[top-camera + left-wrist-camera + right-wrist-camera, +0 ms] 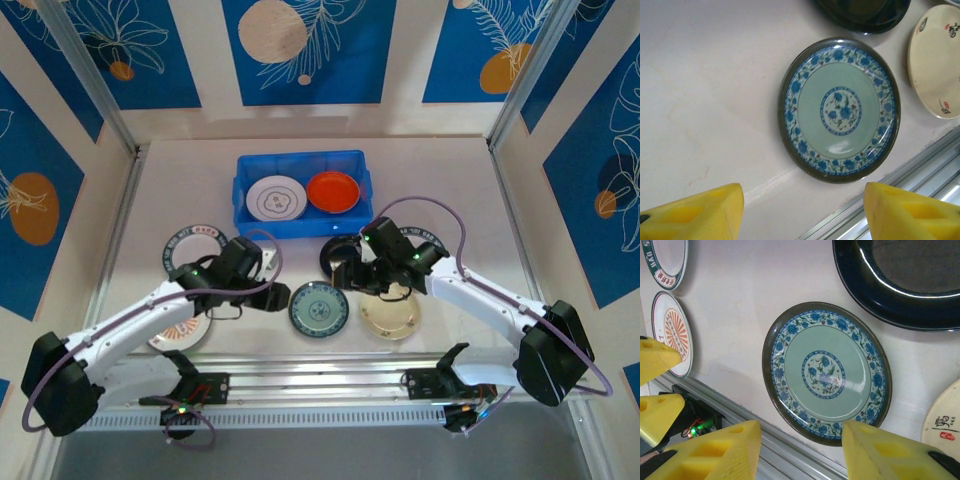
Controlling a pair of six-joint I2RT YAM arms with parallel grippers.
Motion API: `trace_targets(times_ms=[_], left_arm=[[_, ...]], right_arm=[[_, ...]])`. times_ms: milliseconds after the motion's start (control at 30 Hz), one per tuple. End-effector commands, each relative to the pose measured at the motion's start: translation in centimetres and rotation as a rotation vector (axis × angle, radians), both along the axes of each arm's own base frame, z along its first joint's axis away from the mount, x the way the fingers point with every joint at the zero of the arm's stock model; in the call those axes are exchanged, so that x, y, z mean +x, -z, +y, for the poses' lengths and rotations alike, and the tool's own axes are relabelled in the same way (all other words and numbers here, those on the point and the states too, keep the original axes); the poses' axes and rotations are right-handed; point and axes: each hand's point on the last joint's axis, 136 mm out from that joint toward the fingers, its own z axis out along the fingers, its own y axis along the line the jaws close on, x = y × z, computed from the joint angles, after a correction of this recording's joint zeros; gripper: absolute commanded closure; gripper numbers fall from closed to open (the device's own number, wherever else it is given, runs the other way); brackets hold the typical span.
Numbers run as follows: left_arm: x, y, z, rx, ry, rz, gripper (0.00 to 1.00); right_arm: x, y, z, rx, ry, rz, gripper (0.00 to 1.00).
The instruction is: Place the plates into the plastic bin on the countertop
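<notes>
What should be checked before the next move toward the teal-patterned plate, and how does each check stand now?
1. The teal plate lies flat, apart from the black plate and the cream plate: ok.
2. Left pincer open and empty: ok.
3. Right pincer open and empty: ok.
4. Only one arm aimed at the teal plate: not ok; both pincers hover by it.
5. Floor of the blue bin free: not ok; the white plate and the orange plate cover most of it, so the next plate would likely be stacked.
</notes>
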Motion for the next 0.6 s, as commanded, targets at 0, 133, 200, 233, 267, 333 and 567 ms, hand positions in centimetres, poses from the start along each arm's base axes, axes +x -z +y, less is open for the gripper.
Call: trace_targets(times_ms=[0, 133, 200, 233, 267, 333, 567], left_arm=[[-1.3, 1.1, 1.7, 0.036, -0.052, 0.046, 0.36], [-1.8, 2.1, 2.3, 0.047, -0.062, 0.062, 0.37], [-1.7, 2.7, 1.9, 0.027, -0.070, 0.069, 0.39], [-1.6, 3.0, 1.7, 0.012, -0.072, 0.073, 0.39], [-1.4, 3.2, 1.4, 0.000, -0.076, 0.076, 0.40], [-1.0, 3.6, 1.0, -0.015, -0.079, 0.078, 0.43], [0.1, 5.2, -0.6, -0.080, -0.093, 0.104, 0.50]], right_arm=[[-0.1, 0.1, 0.4, 0.005, 0.000, 0.014, 0.52], [0.0, 0.3, 0.8, 0.008, -0.010, 0.024, 0.52], [0.0, 0.5, 1.1, 0.009, -0.022, 0.034, 0.52], [0.0, 0.6, 1.1, 0.008, -0.024, 0.037, 0.52], [0.0, 0.6, 1.2, 0.007, -0.027, 0.042, 0.53], [0.1, 0.8, 1.4, 0.005, -0.032, 0.046, 0.53], [0.2, 1.2, 1.4, -0.002, -0.032, 0.054, 0.53]])
